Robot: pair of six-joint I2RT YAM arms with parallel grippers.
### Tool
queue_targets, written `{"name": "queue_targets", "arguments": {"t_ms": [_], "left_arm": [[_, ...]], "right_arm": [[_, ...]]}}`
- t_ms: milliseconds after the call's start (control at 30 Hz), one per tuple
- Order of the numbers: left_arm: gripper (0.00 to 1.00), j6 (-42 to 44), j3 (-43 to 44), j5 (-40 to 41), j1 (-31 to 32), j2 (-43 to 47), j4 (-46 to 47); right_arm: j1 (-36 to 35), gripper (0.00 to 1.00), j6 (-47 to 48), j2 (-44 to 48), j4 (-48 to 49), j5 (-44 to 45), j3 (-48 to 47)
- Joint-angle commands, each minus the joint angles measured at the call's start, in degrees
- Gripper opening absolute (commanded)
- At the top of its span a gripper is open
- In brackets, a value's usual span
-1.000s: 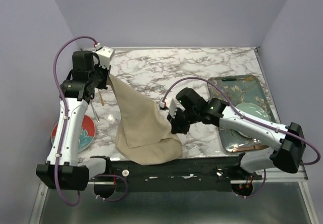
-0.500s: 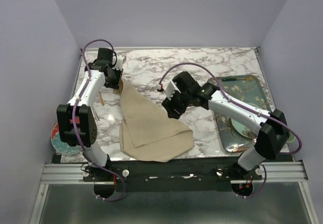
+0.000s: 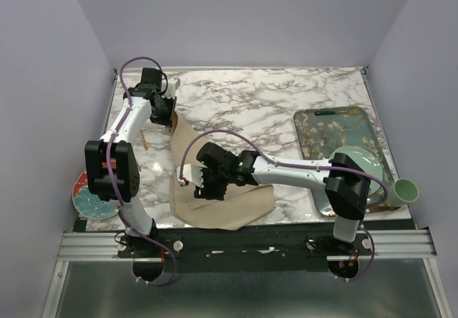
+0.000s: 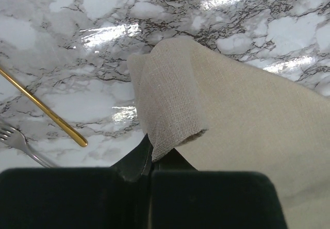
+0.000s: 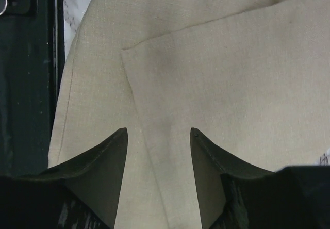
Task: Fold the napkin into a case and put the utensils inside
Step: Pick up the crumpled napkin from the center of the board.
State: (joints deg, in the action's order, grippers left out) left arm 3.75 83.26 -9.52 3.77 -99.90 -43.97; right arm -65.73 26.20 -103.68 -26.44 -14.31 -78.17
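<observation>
Step in hand: folding. The napkin (image 3: pixel 243 205) is not a case yet; it lies as a loose, layered wedge on the near-left part of the table (image 3: pixel 272 99).
Left gripper (image 4: pixel 152 159): clenched on the napkin's far corner, with the cloth draped over its fingertips and lifted a little off the marble.
Right gripper (image 5: pixel 157 133): released, fingers spread with nothing between them, hanging just above the near-left part of the cloth, over the slanting edge of the top layer.
Utensils: not in the cloth. A fork (image 4: pixel 20 144) and a gold handle (image 4: pixel 44 110) (the spoon, I take it, though its bowl is out of sight) lie on bare marble just left of the pinched corner.
Next move, as I judge it: the open fingers need to come down onto one edge of that top layer and take only that layer, while the other side holds the corner taut.
Edges: the cloth's near side runs right along the black rail (image 5: pixel 26 84) at the table's front, so there is little room to drag it nearer.
Open room: bare marble beyond and to the right of the cloth, as far as the tray (image 3: pixel 336 121); on the left a plate (image 3: pixel 84 198) and the utensils crowd things.
</observation>
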Motion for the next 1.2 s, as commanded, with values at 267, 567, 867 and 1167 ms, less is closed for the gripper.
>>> {"name": "queue_targets", "arguments": {"t_ms": [267, 567, 867, 1167], "left_arm": [[0.0, -1.02, 0.67, -3.05, -0.17, -2.06, 1.25], [0.0, -1.02, -0.12, -3.66, -0.25, -1.71, 1.6], [0.0, -0.94, -0.3, -3.49, -0.34, -1.7, 1.87], [0.0, -0.23, -0.38, -3.4, -0.52, -2.06, 1.86]], "right_arm": [[-5.54, 0.59, 9.66, -8.29, 5.43, 0.24, -3.47], [-5.63, 0.57, 11.07, -13.13, 5.61, 0.51, -6.55], [-5.63, 0.56, 11.6, -13.92, 5.52, -2.04, -5.24], [-5.72, 0.55, 12.91, -15.59, 4.29, -2.48, -5.5]]}}
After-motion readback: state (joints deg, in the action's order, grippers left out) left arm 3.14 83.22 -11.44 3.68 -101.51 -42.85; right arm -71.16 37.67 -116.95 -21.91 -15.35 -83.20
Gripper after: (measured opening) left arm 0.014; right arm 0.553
